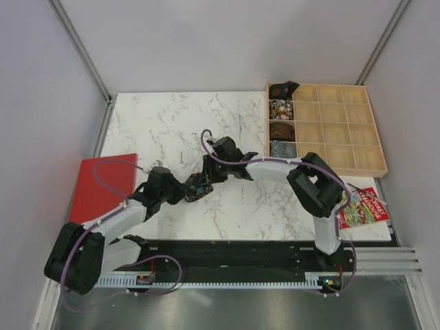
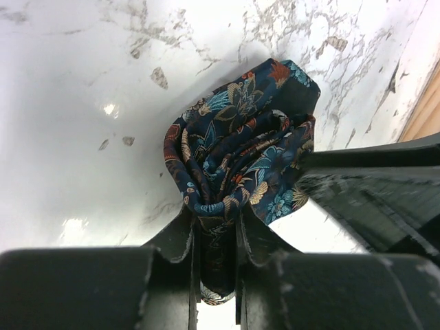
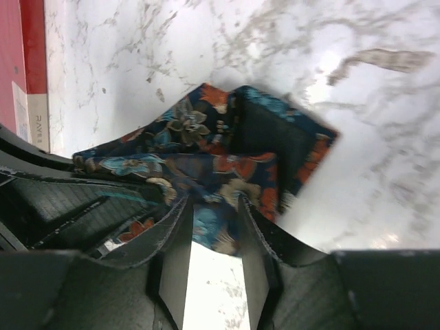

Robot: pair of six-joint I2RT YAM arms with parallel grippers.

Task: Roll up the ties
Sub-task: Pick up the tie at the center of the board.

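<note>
Nearest the left wrist camera, the left jaws are closed on a fold of the tie [image 2: 237,155]. The tie lies just beyond them as a loose, folded bundle, a loose corner pointing to 1 o'clock. The right wrist view shows what that one hides: a flat, dark-lined end lying on the counter [image 3: 137,48], with the bundle's long axis running 9 to 3 o'clock across the right jaws' tips. Those jaws stand apart with fabric between them; whether they press it I cannot tell. From above, the tie is a small bundle mid-counter between both arms, with the compartment tray [image 1: 344,134] at 2 o'clock.
</note>
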